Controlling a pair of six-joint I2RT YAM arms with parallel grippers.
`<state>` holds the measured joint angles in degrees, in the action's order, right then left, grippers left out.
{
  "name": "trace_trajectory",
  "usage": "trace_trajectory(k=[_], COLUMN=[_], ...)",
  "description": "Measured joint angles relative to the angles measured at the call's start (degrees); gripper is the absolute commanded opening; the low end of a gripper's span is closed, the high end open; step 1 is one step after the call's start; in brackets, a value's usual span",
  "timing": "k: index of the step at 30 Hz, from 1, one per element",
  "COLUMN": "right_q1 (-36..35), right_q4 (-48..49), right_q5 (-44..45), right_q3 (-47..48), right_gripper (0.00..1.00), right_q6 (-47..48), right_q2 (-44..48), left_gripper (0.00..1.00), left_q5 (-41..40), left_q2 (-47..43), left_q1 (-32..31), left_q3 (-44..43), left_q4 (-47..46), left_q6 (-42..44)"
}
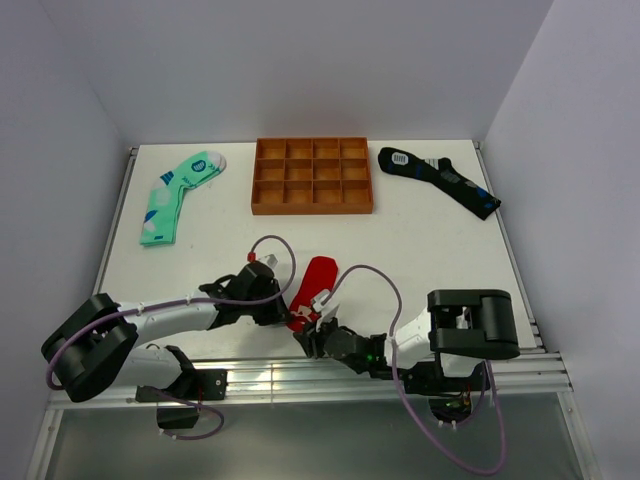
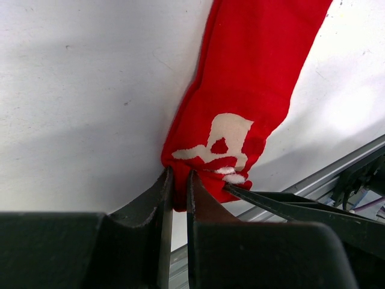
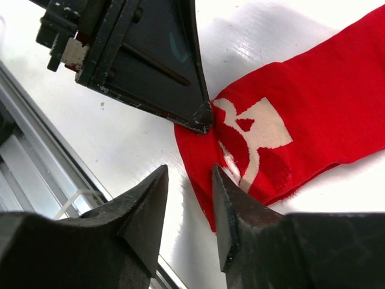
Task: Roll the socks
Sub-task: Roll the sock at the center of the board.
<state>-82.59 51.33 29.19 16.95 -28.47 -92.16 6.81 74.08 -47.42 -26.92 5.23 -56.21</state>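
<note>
Risks first. Left end effector is pinched shut on only the corner of the red sock, at its near end. That's a thin bite, so any tug probably pulls the fabric out. Right end effector is open, jaws apart, with the sock's edge just under one finger and nothing gripped. If it closes there it likely catches a single layer or bare tabletop. The two sets of tips sit just beside each other, so a small misalignment means finger-on-finger contact. With hold on one corner only, I'd expect a roll to start skewed. The sock end lies near the metal rail at the bottom of the frame and could snag there.

Pose: left arm reaches from lower left toward centre, forearm low over the tabletop. Right arm folds in from lower right, wrist pointing left, fingers angled down at the sock end.

Mint-green sock is upper left and black sock upper right, either side of the orange tray. Both are well apart from the arms.
</note>
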Motion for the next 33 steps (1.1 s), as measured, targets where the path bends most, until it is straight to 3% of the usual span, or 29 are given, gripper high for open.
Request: trace_trajectory(k=[18,21,33], right_q1=[-3.58,-4.00,-5.27], right_q4=[-5.70,-6.75,-9.44], right_q5=[9.27,10.75,15.34], right_q3=[6.69,7.67,10.82], right_gripper=[0.43,0.38,0.35], right_q6=[-0.20,-0.20,-0.44], right_q2=[-4.83,-5.55,-8.11], left_gripper=[0.00,0.00,0.00], left_q5=[2.43,2.84,5.11], left_q2=[-1.18,-1.22,-2.36], left_q1=[2.86,3.26,5.53], left_q3=[0.04,0.26,1.64], left_q4=[2.32,2.21,1.53], left_q6=[1.40,1.51,2.05])
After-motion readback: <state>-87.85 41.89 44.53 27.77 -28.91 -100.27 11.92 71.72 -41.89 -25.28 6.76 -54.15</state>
